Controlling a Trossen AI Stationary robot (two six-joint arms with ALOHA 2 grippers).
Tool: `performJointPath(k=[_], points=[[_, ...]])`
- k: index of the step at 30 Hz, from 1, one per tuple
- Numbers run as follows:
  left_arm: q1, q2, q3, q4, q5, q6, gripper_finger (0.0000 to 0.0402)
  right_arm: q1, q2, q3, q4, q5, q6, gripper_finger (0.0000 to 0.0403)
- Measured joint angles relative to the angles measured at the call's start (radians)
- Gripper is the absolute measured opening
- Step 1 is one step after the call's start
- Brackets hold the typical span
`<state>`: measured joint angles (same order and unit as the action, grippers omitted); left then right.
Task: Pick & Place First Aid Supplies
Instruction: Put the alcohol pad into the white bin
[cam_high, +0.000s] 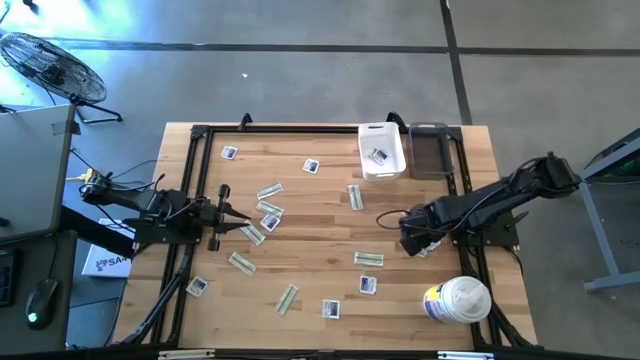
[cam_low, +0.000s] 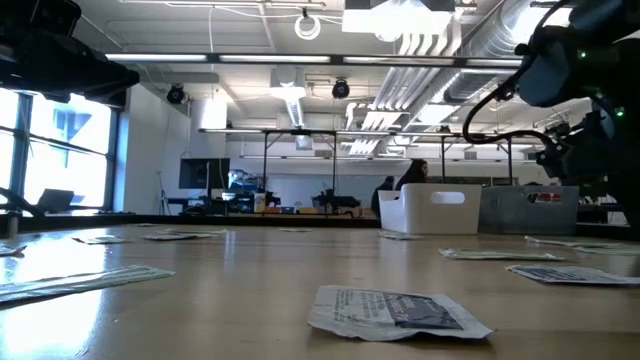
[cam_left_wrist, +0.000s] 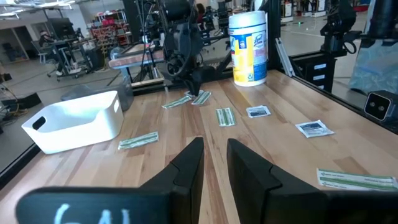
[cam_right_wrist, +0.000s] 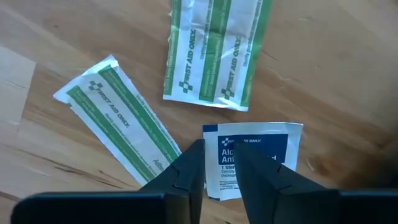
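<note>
High view: right pincer (cam_high: 412, 243) low over packets at right centre of the counter (cam_high: 320, 215); left pincer (cam_high: 232, 212) idle at left centre.

Right wrist view showed the right pincer's fingers (cam_right_wrist: 186, 177) narrowly parted, tips down at a square white-and-blue packet (cam_right_wrist: 261, 152); whether they pinched it could not be told. Two green-striped strips (cam_right_wrist: 214, 50) lay just beside it. Left pincer fingers stood slightly apart, holding nothing. Other first aid supplies (cam_high: 270, 190) lay scattered across the counter; one square packet sat in the white bin (cam_high: 383, 135) at upper centre. Canister (cam_high: 457, 300) at lower right.
</note>
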<state>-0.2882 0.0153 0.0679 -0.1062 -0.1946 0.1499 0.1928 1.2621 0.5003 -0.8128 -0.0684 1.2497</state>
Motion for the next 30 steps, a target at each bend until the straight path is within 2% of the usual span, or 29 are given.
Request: performJointPath(k=[20,30], points=[[0.0,0.0,0.0,0.0,0.0,0.0,0.0069,0.001,0.001,-0.005,-0.003,0.122,-0.025,0.0079],[0.0,0.0,0.0,0.0,0.0,0.0,0.0069,-0.001,0.001,-0.005,-0.003,0.192,-0.044,0.0006]])
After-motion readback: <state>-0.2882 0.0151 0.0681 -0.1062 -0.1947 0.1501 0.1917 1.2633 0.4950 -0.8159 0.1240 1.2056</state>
